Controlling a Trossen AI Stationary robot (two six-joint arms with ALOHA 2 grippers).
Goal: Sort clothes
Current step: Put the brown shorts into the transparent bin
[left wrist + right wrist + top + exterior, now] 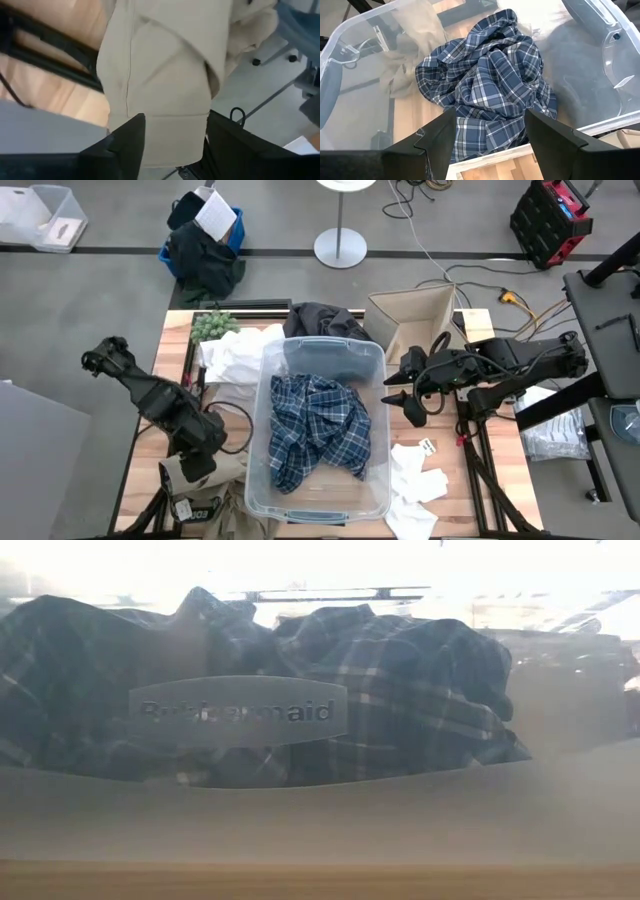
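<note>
A blue-and-white plaid shirt (318,430) lies crumpled inside a clear plastic bin (378,358) at the table's middle; it also shows in the right wrist view (490,75) and in the low view (400,670). My right gripper (400,394) is open and empty just right of the bin, its fingers (440,135) pointing toward the shirt. My left gripper (200,463) is at the table's near left, open over a tan khaki piece (228,470). A dark grey piece (322,320) lies behind the bin. White pieces lie at the far left (232,355) and the near right (415,480). My left gripper's two fingers stand apart over the tan khaki piece and do not pinch it. The fingers come from above, slanting down. The cloth runs on ahead of the fingers (127,142) in bunched folds; several layers show.
A tan open box (420,320) stands at the far right of the table and a small green plant (210,326) at the far left. A dark bundle with a blue bag (205,250) sits on the floor beyond the table.
</note>
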